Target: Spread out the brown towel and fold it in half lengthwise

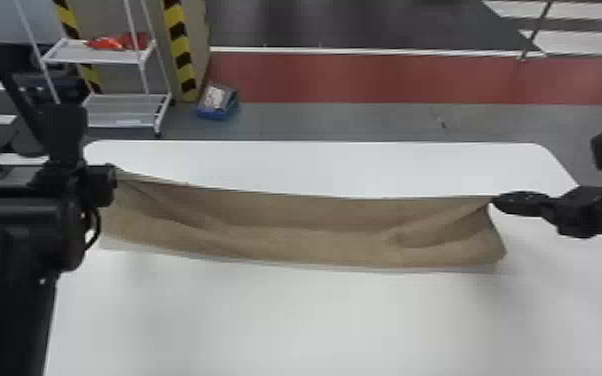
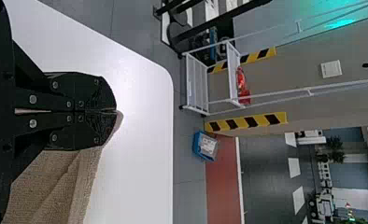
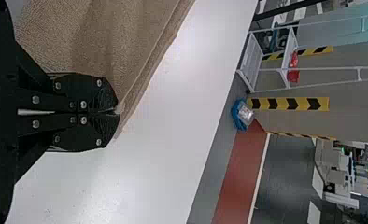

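The brown towel [image 1: 315, 230] is stretched sideways across the far half of the white table, its upper edge raised between the two grippers and its lower part hanging in soft folds. My left gripper [image 1: 110, 172] is at the towel's left upper corner; in the left wrist view the left gripper [image 2: 116, 111] is shut on the towel [image 2: 56, 182]. At the right upper corner is my right gripper [image 1: 496, 200], and in the right wrist view the right gripper [image 3: 117, 113] is shut on the towel's corner, with the towel [image 3: 102, 42] spreading away to one side.
The white table [image 1: 290, 320] extends in front of the towel and a strip of it lies behind. Beyond the table's far edge, a white shelf rack [image 1: 125, 107] and a blue box [image 1: 217, 102] stand on the floor, near a pillar with yellow-black stripes.
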